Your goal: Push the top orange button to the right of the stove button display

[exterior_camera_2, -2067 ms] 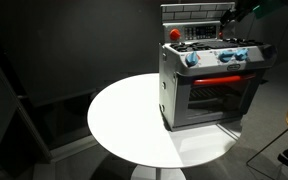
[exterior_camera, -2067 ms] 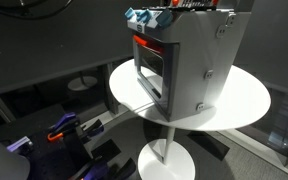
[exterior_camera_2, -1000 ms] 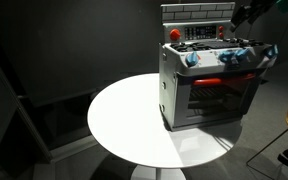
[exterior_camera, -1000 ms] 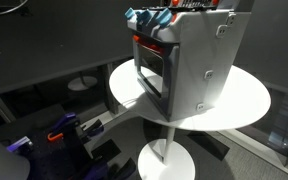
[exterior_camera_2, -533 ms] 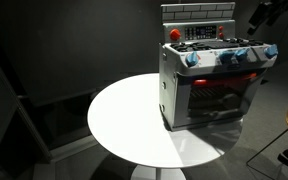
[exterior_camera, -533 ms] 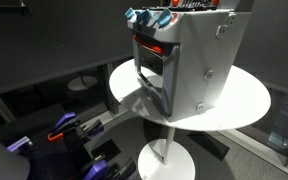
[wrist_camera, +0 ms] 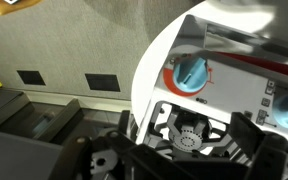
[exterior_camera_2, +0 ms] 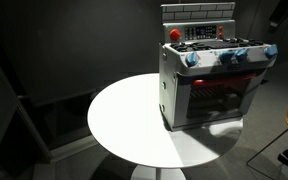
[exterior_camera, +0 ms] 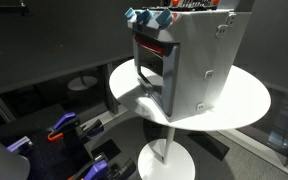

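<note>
White round table (exterior_camera_2: pixel 114 120) holds the stove (exterior_camera_2: pixel 209 75) near 1 edge, and the gripper (wrist_camera: pixel 189 135), open or closed I cannot tell, has moved away from it, so the push is probably done.

The gripper (wrist_camera: pixel 189 142) fills the wrist view's lower edge, its jaws too dark to read.
</note>
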